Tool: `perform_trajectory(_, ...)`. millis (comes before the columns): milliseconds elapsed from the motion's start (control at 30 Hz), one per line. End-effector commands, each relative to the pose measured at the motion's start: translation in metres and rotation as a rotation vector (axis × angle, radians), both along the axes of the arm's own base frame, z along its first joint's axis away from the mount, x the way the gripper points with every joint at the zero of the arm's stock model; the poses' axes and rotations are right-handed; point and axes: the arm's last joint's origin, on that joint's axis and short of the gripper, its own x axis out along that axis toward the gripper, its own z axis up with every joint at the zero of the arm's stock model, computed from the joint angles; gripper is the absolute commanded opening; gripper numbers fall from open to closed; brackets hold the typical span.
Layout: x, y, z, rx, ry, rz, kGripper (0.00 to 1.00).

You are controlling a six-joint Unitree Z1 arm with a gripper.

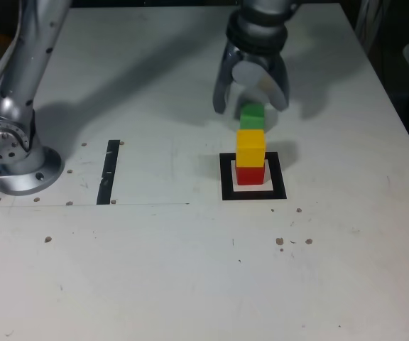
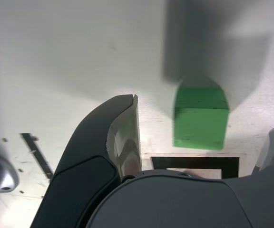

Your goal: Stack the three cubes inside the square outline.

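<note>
Two cubes stand stacked in the exterior view: red at the bottom, yellow on it; the green one is on the table behind them. The red one sits on the white centre of the square outline of black tape. My gripper hangs open behind the stack, its fingers straddling the green cube's top. In the wrist view the green cube lies between the fingers with a clear gap to the dark finger. One edge of the square outline shows below the cube. The yellow and red cubes are hidden in the wrist view.
A straight black tape strip lies on the white table toward the exterior view's left. The arm's metal base stands further left. Small dark specks dot the table in front of the outline.
</note>
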Motion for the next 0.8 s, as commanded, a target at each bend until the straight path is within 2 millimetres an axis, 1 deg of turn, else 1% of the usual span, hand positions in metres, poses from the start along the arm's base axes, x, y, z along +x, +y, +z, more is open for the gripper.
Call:
perform_trajectory(0, 0.003, 0.000, -0.005, -0.010, 0.002, -0.004, 0.87)
perform_trajectory(167, 0.006, 0.001, -0.011, -0.008, 0.013, -0.006, 0.81)
perform_trajectory(433, 0.013, 0.003, -0.021, 0.000, 0.019, -0.007, 0.57)
perform_trajectory(633, 0.015, 0.003, -0.022, 0.002, 0.021, -0.008, 0.48)
perform_trajectory(767, 0.015, 0.003, -0.022, 0.002, 0.021, -0.008, 0.38)
